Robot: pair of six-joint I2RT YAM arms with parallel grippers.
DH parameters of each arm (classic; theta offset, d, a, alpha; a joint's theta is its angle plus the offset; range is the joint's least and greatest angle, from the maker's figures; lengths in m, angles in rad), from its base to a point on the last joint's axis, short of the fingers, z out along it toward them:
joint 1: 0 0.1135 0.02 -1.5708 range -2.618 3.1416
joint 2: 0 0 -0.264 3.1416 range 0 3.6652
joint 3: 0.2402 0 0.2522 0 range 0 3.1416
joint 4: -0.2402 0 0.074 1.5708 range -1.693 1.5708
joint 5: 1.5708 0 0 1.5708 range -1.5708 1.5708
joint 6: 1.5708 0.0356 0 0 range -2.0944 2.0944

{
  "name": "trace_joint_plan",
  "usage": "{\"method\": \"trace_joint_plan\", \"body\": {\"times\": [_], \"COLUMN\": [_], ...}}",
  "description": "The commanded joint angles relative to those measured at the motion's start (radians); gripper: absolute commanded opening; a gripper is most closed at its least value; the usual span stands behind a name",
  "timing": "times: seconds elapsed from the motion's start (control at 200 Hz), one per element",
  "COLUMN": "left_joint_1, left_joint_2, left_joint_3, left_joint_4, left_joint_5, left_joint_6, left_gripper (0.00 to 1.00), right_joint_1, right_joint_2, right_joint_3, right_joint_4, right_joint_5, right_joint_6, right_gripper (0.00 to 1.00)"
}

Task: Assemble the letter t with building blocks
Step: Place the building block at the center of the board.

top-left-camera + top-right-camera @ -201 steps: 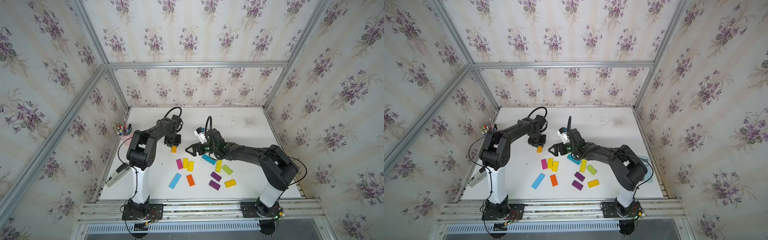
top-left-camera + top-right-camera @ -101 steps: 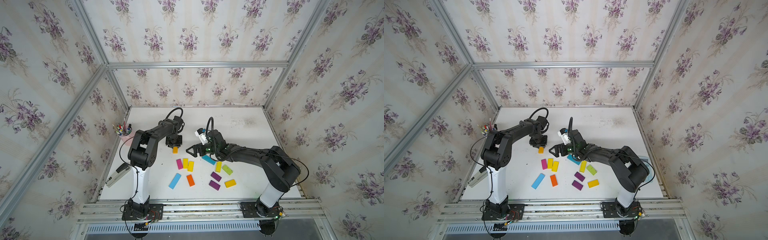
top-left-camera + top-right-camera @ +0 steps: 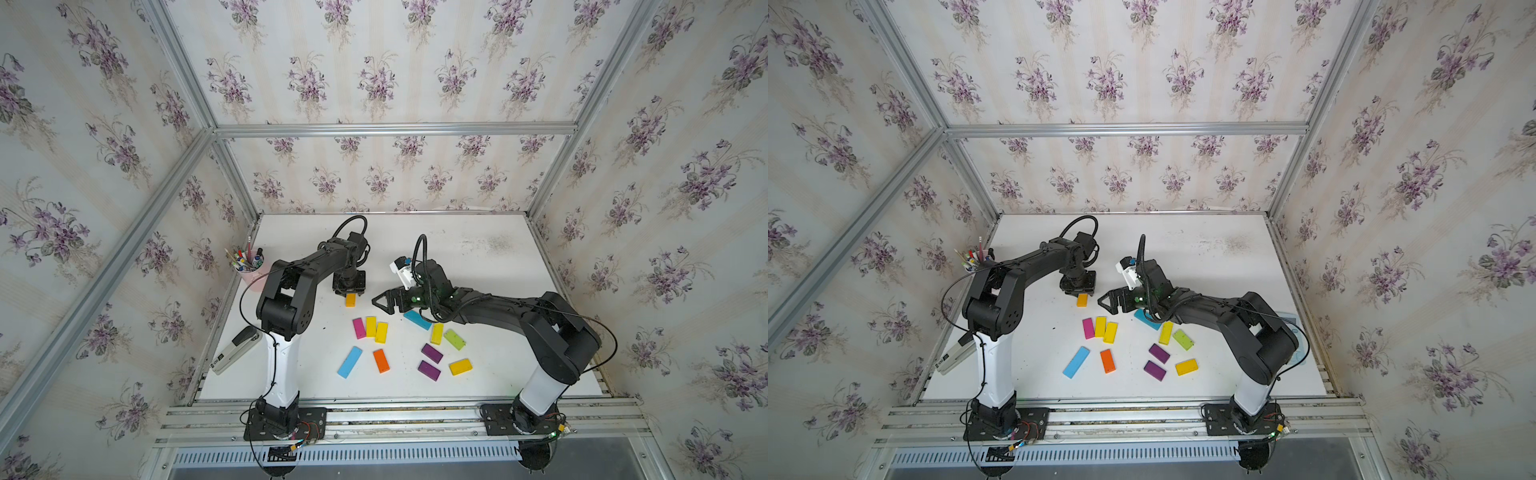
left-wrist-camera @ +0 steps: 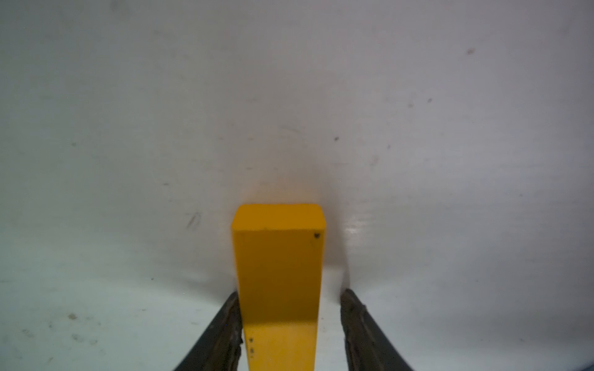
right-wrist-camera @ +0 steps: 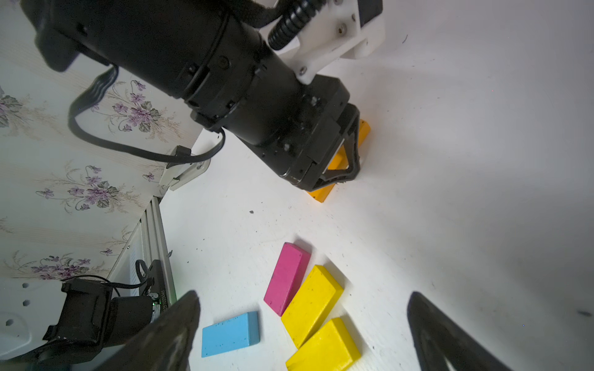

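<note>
- While only one piece lies set apart from the rest, the letter t is barely begun. A long amber-yellow rectangular block [image 3: 350, 299] lies flat and alone on the white tabletop [image 3: 478, 266], below and a little left of the centre of both top views.
- The left gripper [image 3: 349, 287] stands straight over that block with its jaws parted. In the left wrist view one finger [image 4: 229, 316] looks to touch the block's side and a clear gap shows at the other, so I judge it unclamped.
- The right gripper [image 3: 380, 304] hangs spread wide and empty, just right of the amber block.
- Stem, crossbar and foot all seem left to build.
- The loose building blocks lie scattered below centre:
  - a pink block [image 3: 359, 328] beside two yellow blocks [image 3: 371, 326]
  - a long blue block [image 3: 349, 362]
  - an orange block [image 3: 381, 360]
  - a long teal block [image 3: 417, 320], partly under the right arm
  - a lime block [image 3: 454, 339]
  - two purple blocks [image 3: 432, 353]
- The only container, a pale pink cup [image 3: 253, 277] at middle left, holds pens and pencils [image 3: 245, 259] and no block.
</note>
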Motion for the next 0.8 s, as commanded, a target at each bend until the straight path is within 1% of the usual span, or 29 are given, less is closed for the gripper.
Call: {"method": "trace_joint_plan", "body": {"times": [0.0, 0.115, 0.135, 0.205, 0.285, 0.37, 0.385, 0.47, 0.51, 0.545, 0.59, 0.714, 0.794], "left_joint_1": [0.0, -0.002, -0.002, -0.002, -0.006, -0.015, -0.017, -0.026, -0.029, -0.031, -0.036, -0.052, -0.065], "left_joint_2": [-0.019, -0.061, -0.07, -0.1, -0.136, -0.175, -0.181, -0.218, -0.236, -0.251, -0.272, -0.335, -0.383], "left_joint_3": [-0.007, -0.018, -0.021, -0.032, -0.042, -0.053, -0.055, -0.078, -0.095, -0.111, -0.135, -0.219, -0.283], "left_joint_4": [-0.006, -0.011, -0.011, -0.012, -0.018, -0.03, -0.032, -0.042, -0.04, -0.041, -0.041, -0.036, -0.031], "left_joint_5": [-0.007, -0.03, -0.033, -0.041, -0.044, -0.049, -0.05, -0.05, -0.049, -0.049, -0.049, -0.047, -0.048], "left_joint_6": [-0.001, -0.003, -0.003, -0.002, 0.0, 0.003, 0.001, 0.001, -0.001, -0.004, -0.008, -0.02, -0.038], "left_gripper": [0.55, 0.55, 0.58, 0.59, 0.59, 0.56, 0.52, 0.35, 0.29, 0.25, 0.24, 0.12, 0.07], "right_joint_1": [-0.002, -0.002, -0.002, -0.002, -0.002, -0.002, -0.001, 0.0, 0.0, 0.002, 0.003, 0.021, 0.038], "right_joint_2": [0.0, -0.012, -0.015, -0.026, -0.038, -0.054, -0.058, -0.076, -0.086, -0.094, -0.108, -0.154, -0.19], "right_joint_3": [-0.006, -0.018, -0.02, -0.032, -0.048, -0.063, -0.067, -0.087, -0.098, -0.107, -0.12, -0.17, -0.214], "right_joint_4": [0.033, 0.036, 0.038, 0.042, 0.047, 0.052, 0.054, 0.062, 0.066, 0.07, 0.073, 0.072, 0.074], "right_joint_5": [-0.014, -0.012, -0.012, -0.01, -0.004, 0.0, 0.0, 0.006, 0.007, 0.008, 0.012, 0.04, 0.06], "right_joint_6": [0.004, 0.007, 0.008, 0.012, 0.018, 0.024, 0.025, 0.034, 0.038, 0.042, 0.047, 0.056, 0.065], "right_gripper": [1.0, 1.0, 1.0, 1.0, 1.0, 1.0, 1.0, 1.0, 1.0, 1.0, 1.0, 1.0, 1.0]}}
